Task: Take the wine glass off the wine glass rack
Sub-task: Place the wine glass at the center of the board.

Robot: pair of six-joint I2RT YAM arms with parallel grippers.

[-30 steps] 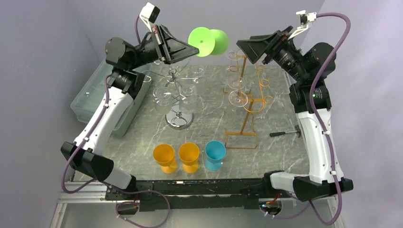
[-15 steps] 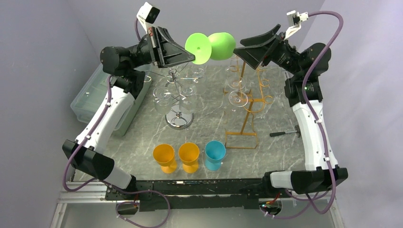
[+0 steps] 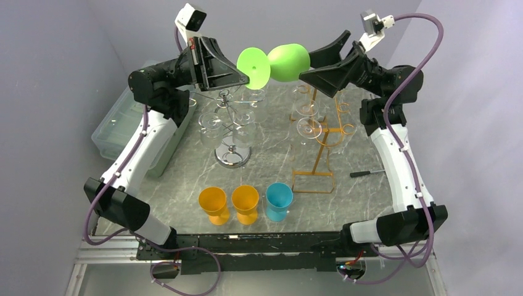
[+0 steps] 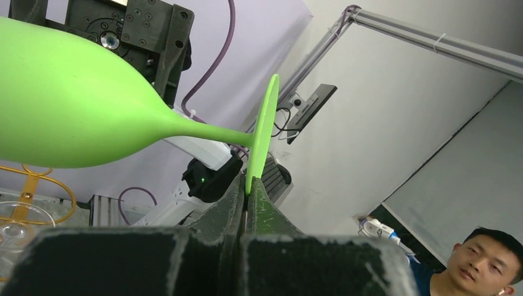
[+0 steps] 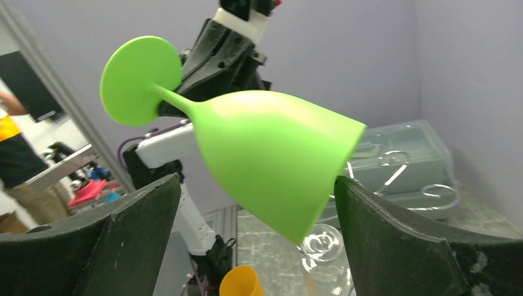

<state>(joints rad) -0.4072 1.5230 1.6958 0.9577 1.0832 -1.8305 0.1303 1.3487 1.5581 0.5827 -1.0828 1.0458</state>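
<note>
A bright green wine glass (image 3: 287, 61) hangs on its side high above the table's far end, foot to the left and bowl to the right. My left gripper (image 3: 248, 76) is shut on the rim of its round foot (image 4: 264, 132), pinched edge-on between the fingers. My right gripper (image 3: 306, 66) stands open, one finger on each side of the bowl (image 5: 271, 148), with a gap showing on only one side. Below stand a silver wire rack (image 3: 231, 123) and an orange wire rack (image 3: 321, 132), each with clear glasses hanging on it.
Two orange cups (image 3: 214, 203) (image 3: 245, 202) and a blue cup (image 3: 278, 200) line the near edge. A clear plastic bin (image 3: 117, 123) sits at the left, and a small dark tool (image 3: 370, 173) lies at the right near the orange rack's foot.
My right gripper has swung left until its open fingers straddle the bowl. The left arm has carried the glass slightly left and up, still gripping the foot.
</note>
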